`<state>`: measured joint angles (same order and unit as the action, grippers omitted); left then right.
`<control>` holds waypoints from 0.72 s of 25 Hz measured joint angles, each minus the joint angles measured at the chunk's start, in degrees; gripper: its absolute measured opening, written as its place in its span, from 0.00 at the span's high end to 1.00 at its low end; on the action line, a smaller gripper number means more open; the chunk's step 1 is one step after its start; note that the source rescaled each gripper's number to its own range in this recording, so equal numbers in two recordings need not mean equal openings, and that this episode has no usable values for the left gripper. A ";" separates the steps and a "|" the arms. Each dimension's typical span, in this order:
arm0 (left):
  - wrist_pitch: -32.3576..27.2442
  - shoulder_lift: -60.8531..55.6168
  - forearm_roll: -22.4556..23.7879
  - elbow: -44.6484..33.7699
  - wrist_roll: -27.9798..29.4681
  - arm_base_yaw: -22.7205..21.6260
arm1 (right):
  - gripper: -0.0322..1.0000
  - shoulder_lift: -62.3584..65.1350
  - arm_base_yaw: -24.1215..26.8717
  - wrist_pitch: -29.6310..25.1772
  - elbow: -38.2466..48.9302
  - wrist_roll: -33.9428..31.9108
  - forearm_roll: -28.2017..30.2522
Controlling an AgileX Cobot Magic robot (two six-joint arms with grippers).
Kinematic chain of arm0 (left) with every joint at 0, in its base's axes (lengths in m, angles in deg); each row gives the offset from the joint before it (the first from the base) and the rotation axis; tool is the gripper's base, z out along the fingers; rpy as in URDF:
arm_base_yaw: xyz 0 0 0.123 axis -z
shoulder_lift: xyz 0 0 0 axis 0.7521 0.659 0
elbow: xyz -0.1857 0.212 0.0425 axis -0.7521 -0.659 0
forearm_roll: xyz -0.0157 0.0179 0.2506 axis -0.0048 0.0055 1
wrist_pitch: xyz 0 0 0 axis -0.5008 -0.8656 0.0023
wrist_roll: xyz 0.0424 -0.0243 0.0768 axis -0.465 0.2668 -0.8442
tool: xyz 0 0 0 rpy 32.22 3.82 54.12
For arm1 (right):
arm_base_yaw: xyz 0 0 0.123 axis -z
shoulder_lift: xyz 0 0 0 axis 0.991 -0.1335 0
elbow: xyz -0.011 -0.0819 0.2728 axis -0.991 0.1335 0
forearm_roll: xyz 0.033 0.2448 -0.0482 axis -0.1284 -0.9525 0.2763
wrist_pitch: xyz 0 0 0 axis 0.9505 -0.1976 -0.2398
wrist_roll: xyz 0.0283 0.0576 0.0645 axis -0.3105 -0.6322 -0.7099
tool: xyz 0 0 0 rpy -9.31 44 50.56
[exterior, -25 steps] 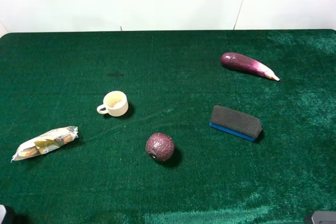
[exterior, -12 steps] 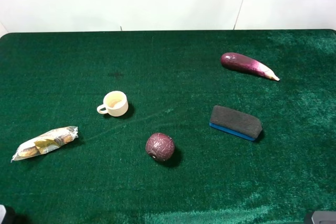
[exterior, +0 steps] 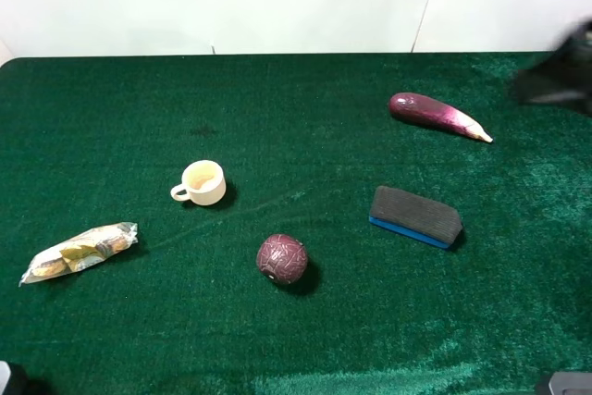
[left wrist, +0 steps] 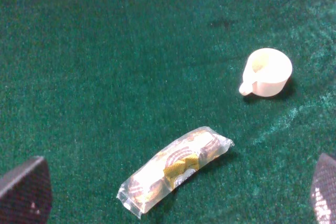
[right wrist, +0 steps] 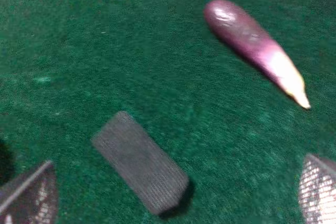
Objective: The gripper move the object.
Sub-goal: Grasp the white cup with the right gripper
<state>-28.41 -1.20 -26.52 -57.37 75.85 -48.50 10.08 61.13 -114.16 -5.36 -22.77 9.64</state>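
Exterior high view: the cup (exterior: 202, 182) is sitting upright on the green cloth (exterior: 305, 90), left of centre, with its handle pointing toward the left edge. Nothing is touching it.
Neighbours: the maroon ball (exterior: 282, 259) is lying near the cup, toward the front. The snack packet (exterior: 80, 252) is lying further left. The eraser block (exterior: 415, 216) and the eggplant (exterior: 435, 115) are lying well apart from it on the right.
Left gripper (left wrist: 173, 203): I am holding it spread wide and empty above the snack packet (left wrist: 176, 169), with the cup (left wrist: 266, 72) showing beyond it.
Right gripper (right wrist: 173, 192): I am holding this one spread and empty too, over the eraser block (right wrist: 142, 163) and the eggplant (right wrist: 252, 45). It is not seeing the cup. The dark blur (exterior: 560, 71) at the exterior view's right edge is probably this arm.
Stage: I am judging that the approach is barely starting and the cup is untouched.
Risk, wrong pick: the packet is lying nearer my left gripper than the cup, so a hasty descent could be closing on it instead.
Risk, tipping: the cup is looking light, so a finger clipping its rim could be knocking it over or skidding it across the cloth.
Risk, handle: closing across the handle could be twisting the cup out of my grip.
Risk, crossing: reaching over with the right arm could be sweeping the ball or the block.
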 joint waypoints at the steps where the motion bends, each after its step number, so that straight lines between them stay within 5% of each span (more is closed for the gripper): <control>1: 0.00 0.00 0.00 0.00 0.00 0.00 | 0.00 -2.91 -1.45 0.07 -1.70 -0.11 0.00; 18: 0.00 0.00 0.00 0.00 0.00 0.00 | 0.00 -37.45 -16.26 -2.91 -27.49 -0.36 1.78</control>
<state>-28.41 -1.20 -26.52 -57.37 75.85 -48.50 -27.37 44.87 -117.06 -32.84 -23.13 11.42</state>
